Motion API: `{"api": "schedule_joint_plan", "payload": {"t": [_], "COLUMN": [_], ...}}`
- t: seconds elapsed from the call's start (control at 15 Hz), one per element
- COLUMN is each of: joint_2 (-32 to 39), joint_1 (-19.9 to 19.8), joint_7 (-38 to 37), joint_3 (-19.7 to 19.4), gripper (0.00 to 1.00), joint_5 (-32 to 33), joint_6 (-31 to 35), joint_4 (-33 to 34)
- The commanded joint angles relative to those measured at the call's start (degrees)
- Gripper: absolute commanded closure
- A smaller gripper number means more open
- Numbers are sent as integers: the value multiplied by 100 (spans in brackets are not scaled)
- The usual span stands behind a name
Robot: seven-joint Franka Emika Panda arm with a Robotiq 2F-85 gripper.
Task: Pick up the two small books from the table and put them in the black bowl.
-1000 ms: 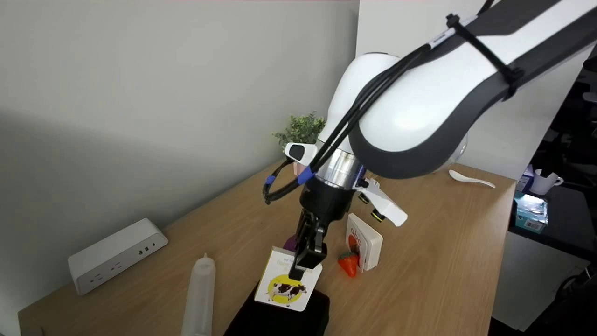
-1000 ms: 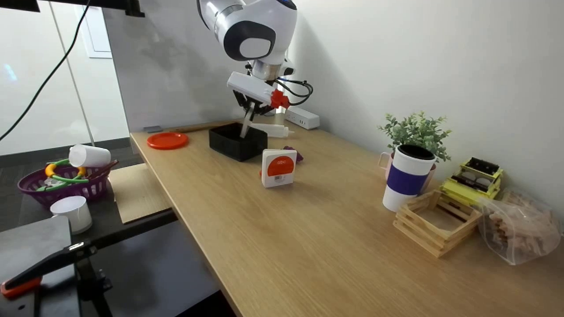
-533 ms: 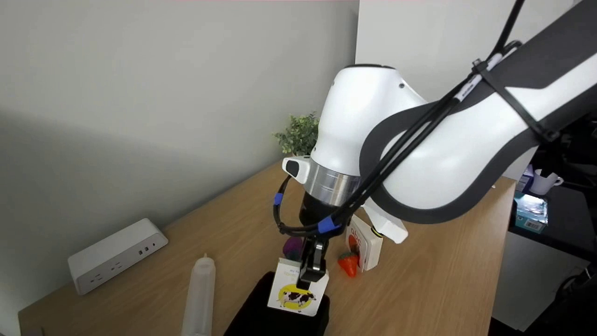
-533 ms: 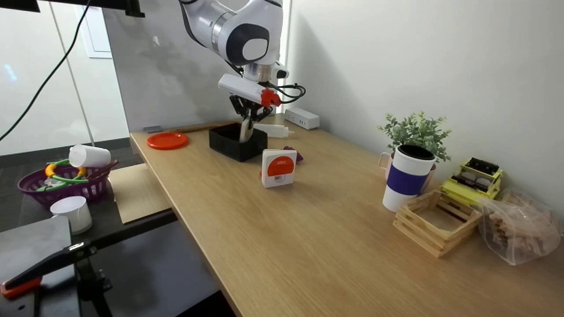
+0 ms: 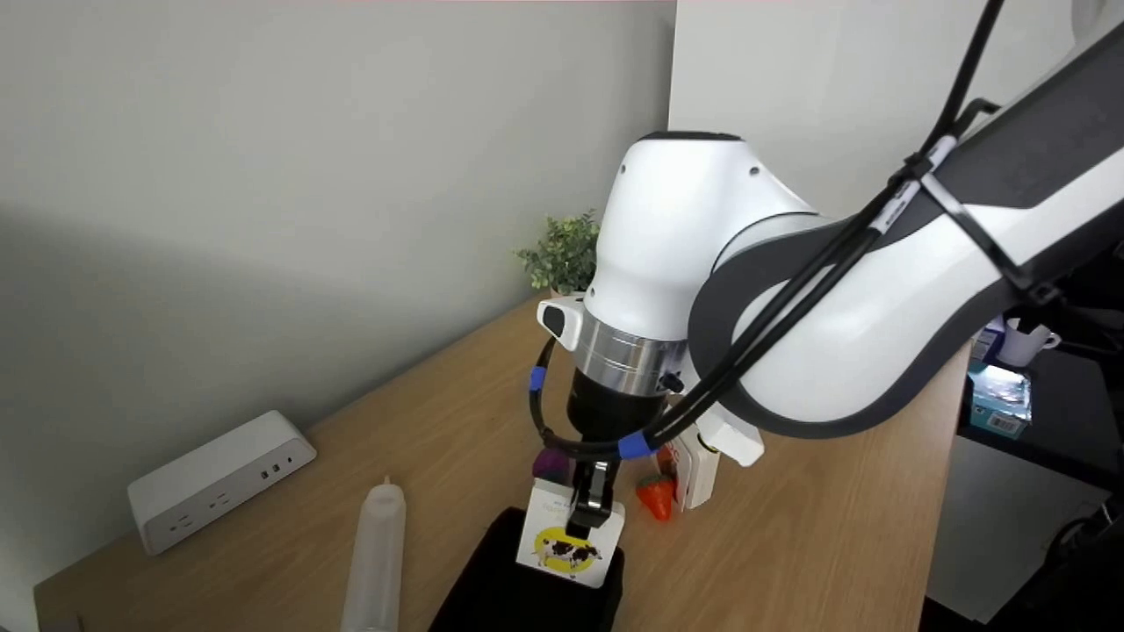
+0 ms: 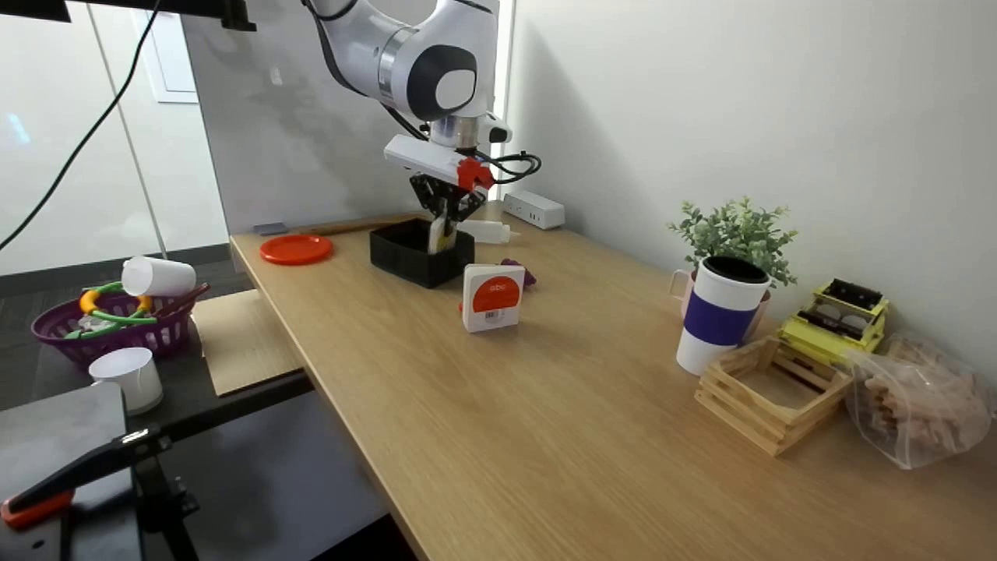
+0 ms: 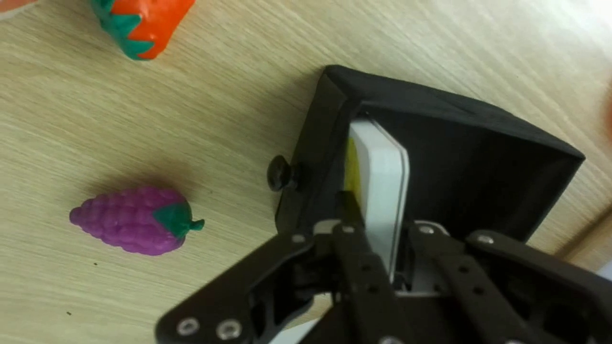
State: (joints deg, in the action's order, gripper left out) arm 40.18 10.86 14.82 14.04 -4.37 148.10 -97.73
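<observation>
In an exterior view the translucent bottle and the black bowl run off the lower edge. The cow book reaches, tilted, into the bowl, clamped in the tool, whose far finger it hides; whether the book touches the bowl's floor cannot be made out. To the right, a toy strawberry and the white arm partly cover the abc book, which stands upright on the table.
</observation>
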Motion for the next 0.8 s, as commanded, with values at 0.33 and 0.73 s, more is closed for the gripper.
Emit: {"api": "schedule_joint_plan", "payload": {"t": [0.33,0.73], "joint_2": [56,-316], "joint_1": [-28,-10], "joint_7": [-129,-177], "joint_3": [7,-49], "gripper": [16,0], "joint_5": [117,185], "joint_6": [-97,160], "joint_4": [154,-137]}}
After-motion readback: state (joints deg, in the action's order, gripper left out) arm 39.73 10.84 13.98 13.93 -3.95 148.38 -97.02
